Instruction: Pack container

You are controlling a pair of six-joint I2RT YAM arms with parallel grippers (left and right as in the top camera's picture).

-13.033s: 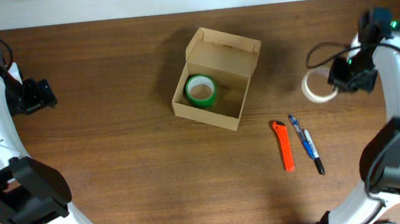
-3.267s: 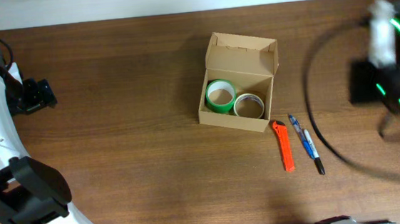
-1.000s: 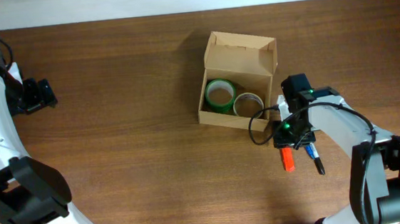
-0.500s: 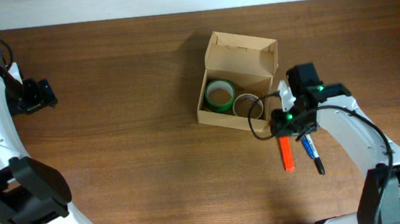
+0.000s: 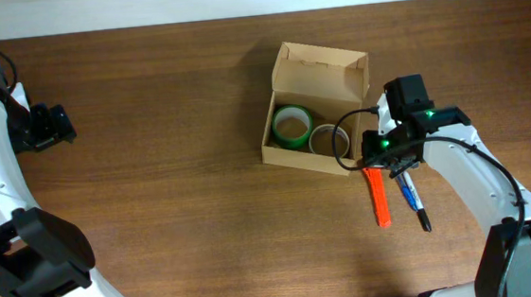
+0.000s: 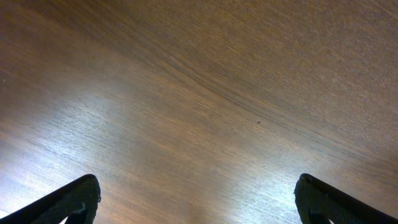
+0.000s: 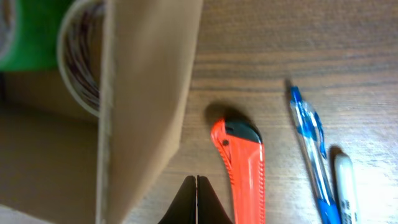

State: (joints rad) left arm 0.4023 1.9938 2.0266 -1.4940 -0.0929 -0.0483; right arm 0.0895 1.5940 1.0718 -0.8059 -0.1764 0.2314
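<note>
Cardboard box (image 5: 305,158) sits on the wooden table (image 5: 175,203), a little right of centre and toward the far edge. Its flap lid (image 5: 325,68) stands open on the far side.

Inside the box are two rolls side by side. The green tape roll (image 5: 292,125) is on the left. The pale tape roll (image 5: 329,141) is on the right, close to the right wall.

Just right of the box, loose on the wood:
- orange cutter (image 7: 244,168), dark cap end toward the box corner, lying near the box wall but apart from it
- blue pen (image 7: 309,146), beside the cutter and roughly parallel to it
- marker (image 7: 347,186) with a white barrel, just right of the pen; only part of it shows in the wrist view

Right gripper (image 7: 196,182): jaws pressed together, the tips meeting in a single point with nothing between them. It hangs over bare wood in the narrow strip between the box's right wall and the cutter. From overhead the right arm reaches in from the lower right, and its wrist covers the cutter's upper end.

Left gripper (image 6: 198,183): jaws spread wide, with only the two dark fingertips (image 6: 79,198) showing in the bottom corners of its own view. Bare wood grain lies beneath and nothing is held. It sits at the far left of the table, well apart from the box.
</note>
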